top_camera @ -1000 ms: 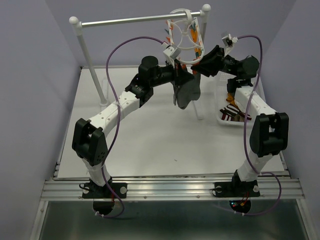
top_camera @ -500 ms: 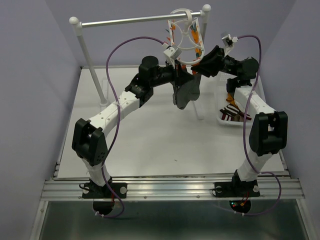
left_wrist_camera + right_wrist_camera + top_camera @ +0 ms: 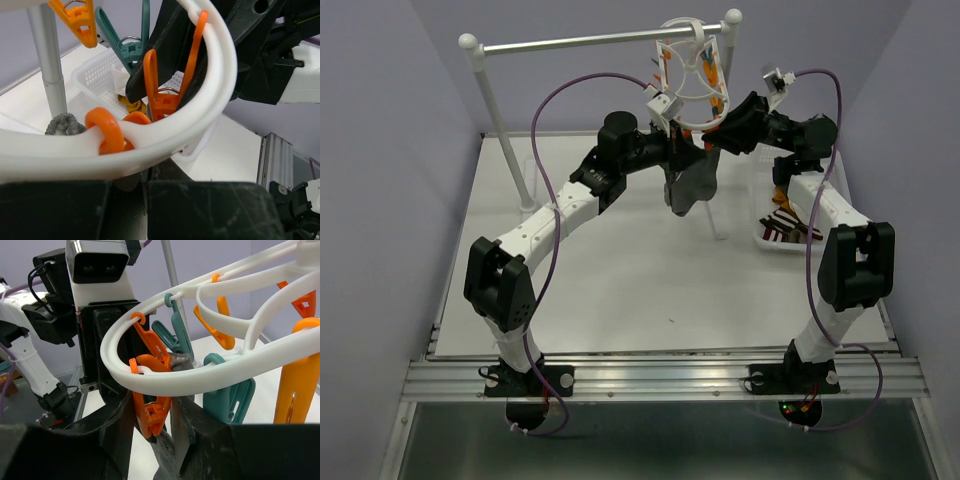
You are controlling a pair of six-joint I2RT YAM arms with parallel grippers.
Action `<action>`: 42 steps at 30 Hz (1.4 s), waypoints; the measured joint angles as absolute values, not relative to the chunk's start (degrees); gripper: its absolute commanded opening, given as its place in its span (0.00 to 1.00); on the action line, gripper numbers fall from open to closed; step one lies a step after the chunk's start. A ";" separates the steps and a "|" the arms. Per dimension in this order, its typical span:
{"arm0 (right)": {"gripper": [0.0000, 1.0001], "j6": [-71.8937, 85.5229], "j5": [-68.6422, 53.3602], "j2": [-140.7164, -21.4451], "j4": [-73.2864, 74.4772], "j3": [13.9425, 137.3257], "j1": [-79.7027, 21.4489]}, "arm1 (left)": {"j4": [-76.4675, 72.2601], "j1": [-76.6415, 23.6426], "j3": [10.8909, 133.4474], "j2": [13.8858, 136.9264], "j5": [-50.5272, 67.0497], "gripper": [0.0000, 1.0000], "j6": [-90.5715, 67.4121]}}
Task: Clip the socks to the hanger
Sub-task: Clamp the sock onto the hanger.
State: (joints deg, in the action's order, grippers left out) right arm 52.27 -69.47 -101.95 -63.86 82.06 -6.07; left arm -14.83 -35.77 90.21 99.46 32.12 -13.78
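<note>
The hanger (image 3: 692,70), a white oval double ring, hangs by its hook from the right end of a metal rail (image 3: 570,42), above the far right part of the worktop (image 3: 620,280). Orange and teal clips dangle from its rings. A grey sock (image 3: 690,185) hangs just under the near side of the ring, with its toe above the worktop.

From my right wrist camera I see the top of that sock bunched against an orange clip (image 3: 150,415) on the outer ring. A teal clip (image 3: 172,325) hangs just behind it.

A white perforated basket (image 3: 760,240) sits at the right edge of the worktop. In it lie more socks (image 3: 788,226): brown striped ones, a mustard-orange one and something white.

The worktop is a plain white board. A metal rail stand rises from it on white posts with ball tops. Pale lilac walls close in on three sides. A slotted aluminium beam runs along the near edge and carries both arm bases.

My left arm reaches up and right across the board, and its left fingers (image 3: 210,210) are clenched on the grey sock. My right arm rises and bends back to the left. Its right fingers (image 3: 115,435) sit on either side of the orange clip and pinch it. The two wrists almost meet under the hanger.
</note>
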 measured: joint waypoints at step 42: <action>0.01 51.07 -71.13 -102.69 -63.53 82.15 -6.04 | -16.32 -35.77 90.21 99.46 33.10 0.00 -15.27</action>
